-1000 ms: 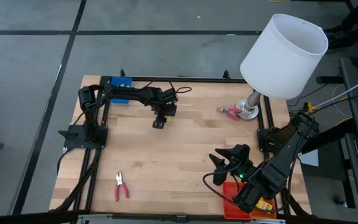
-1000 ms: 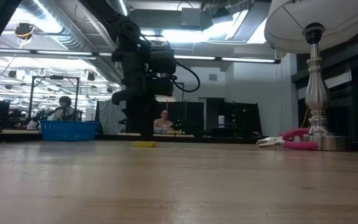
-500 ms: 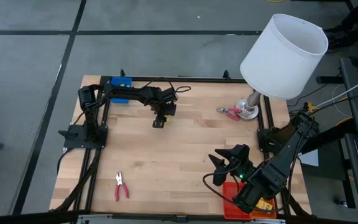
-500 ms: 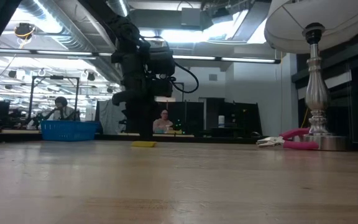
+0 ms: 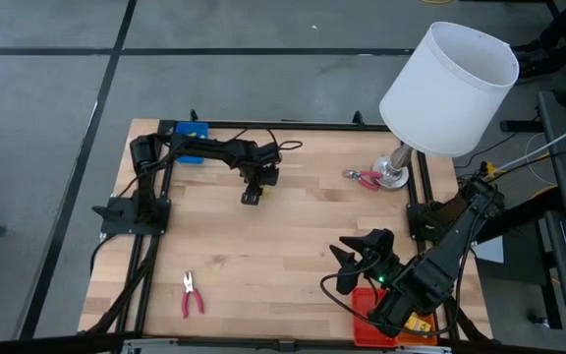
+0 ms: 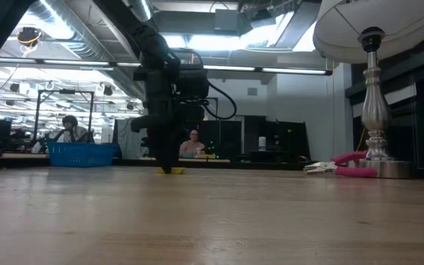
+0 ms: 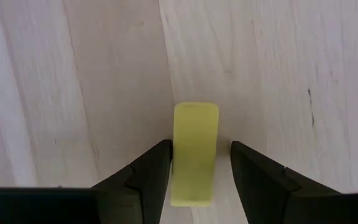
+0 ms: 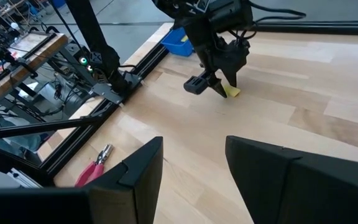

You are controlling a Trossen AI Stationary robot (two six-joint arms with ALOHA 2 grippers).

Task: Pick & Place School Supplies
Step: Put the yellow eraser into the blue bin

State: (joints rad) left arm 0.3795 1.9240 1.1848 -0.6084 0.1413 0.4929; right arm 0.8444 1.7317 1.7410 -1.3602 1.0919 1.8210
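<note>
The left gripper (image 7: pixel 194 171) sat down on the wooden table (image 5: pixel 293 246), fingers apart around a small yellow rectangular block (image 7: pixel 194 152) a little behind the middle. Right gripper (image 8: pixel 188 168) hovered open near the front-right corner.

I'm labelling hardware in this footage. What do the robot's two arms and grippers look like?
Both arms are dark, nearly black, jointed, and mounted on black frame posts at the table's sides. The left gripper has two matte black, wedge-shaped fingers; a thin black cable loops beside its wrist. The right gripper has matching black, angular fingers, and a small green light glows on the right arm.
</note>
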